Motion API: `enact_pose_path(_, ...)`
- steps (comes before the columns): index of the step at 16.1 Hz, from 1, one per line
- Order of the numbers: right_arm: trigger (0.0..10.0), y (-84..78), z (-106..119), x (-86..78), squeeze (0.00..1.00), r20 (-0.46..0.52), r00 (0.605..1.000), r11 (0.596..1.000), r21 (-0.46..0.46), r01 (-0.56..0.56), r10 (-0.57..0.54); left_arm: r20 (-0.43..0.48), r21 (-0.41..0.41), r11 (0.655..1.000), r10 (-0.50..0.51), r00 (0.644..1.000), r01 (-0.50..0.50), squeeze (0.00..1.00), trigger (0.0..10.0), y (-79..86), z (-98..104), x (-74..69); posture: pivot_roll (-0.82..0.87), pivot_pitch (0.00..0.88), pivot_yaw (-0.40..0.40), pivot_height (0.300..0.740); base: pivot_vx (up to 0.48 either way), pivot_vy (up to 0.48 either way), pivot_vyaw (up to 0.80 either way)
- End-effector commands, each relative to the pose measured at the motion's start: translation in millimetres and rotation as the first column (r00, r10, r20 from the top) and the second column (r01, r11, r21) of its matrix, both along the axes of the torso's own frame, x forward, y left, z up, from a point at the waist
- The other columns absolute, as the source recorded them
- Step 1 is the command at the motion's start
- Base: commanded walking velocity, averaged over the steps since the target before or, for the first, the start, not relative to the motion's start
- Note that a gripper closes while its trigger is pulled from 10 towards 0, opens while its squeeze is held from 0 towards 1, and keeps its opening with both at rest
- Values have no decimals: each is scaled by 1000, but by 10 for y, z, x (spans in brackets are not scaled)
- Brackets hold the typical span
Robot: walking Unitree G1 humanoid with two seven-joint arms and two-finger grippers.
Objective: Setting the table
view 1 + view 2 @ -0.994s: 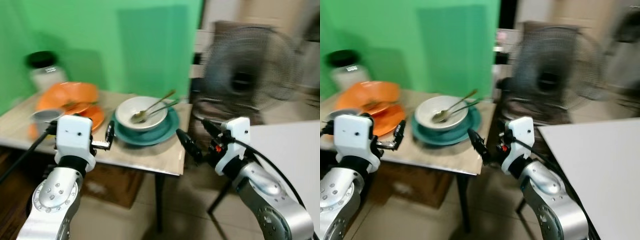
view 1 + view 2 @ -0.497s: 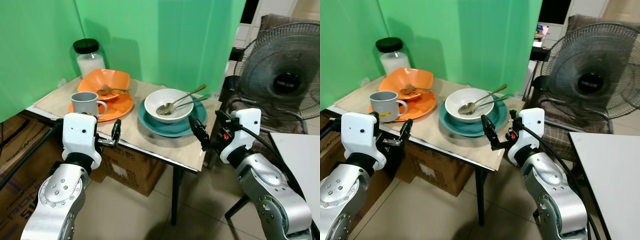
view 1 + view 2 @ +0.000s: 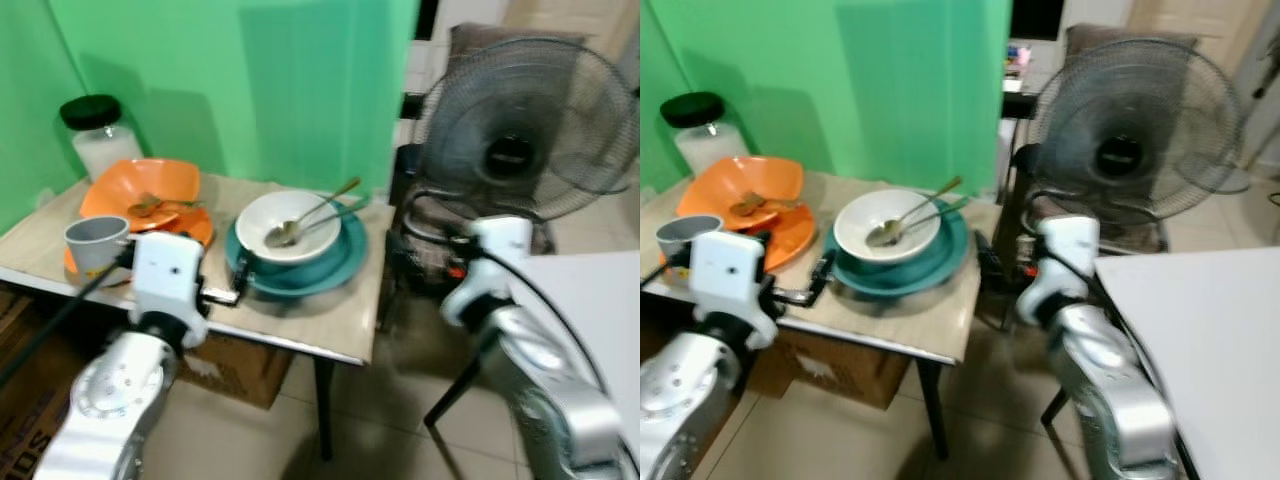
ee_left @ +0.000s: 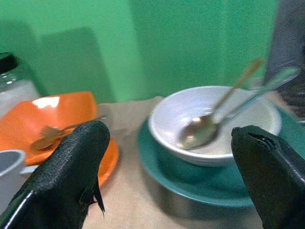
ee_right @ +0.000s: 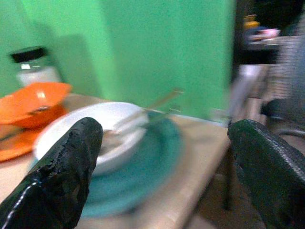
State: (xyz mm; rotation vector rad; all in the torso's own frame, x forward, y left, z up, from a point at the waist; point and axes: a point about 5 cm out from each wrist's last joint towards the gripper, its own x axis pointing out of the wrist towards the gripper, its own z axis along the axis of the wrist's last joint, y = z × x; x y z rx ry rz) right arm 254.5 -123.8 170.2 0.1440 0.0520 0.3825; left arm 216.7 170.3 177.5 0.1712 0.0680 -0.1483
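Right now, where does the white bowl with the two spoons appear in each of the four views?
Left eye view: white bowl at centre-left, on the teal plate.
Right eye view: left of centre, same plate under it.
Left wrist view: right of centre, between the left gripper's open fingers.
Right wrist view: blurred, lower left, ahead of the right gripper.
Shared landmark: the orange bowl.

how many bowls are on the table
2: a white bowl sitting on the teal plate with two spoons in it, and an orange bowl on the orange plate to its left, near the jar.
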Motion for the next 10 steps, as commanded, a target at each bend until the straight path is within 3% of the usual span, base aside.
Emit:
enact_pose_path(1, 10000, -58, 8, -4, 1000, 9, 1000, 1000, -8, 13, -13, 2, -1, 1000, -22, 1000, 22, 0, 10000, -27, 8, 0, -63, 14, 26, 740, 322, 0, 0)
enact_pose_path(3, 10000, -34, 10, -14, 1000, 6, 1000, 1000, -16, -20, 20, 2, -2, 1000, -27, 1000, 27, 0, 10000, -38, 7, -13, -62, 16, 23, 740, 324, 0, 0)
enact_pose_path(7, 10000, -2, 30, 13, 1000, 24, 998, 997, -50, -55, 57, 1, -5, 1000, -28, 1000, 28, 0, 10000, -56, 2, -29, -60, 15, 14, 740, 313, 0, 800)
enact_pose_path(10, 10000, -71, 91, 97, 1000, 48, 996, 996, -46, -72, 74, 9, -2, 998, -60, 998, 60, 0, 10000, -100, 5, -52, -60, 15, 11, 740, 188, 0, 0)
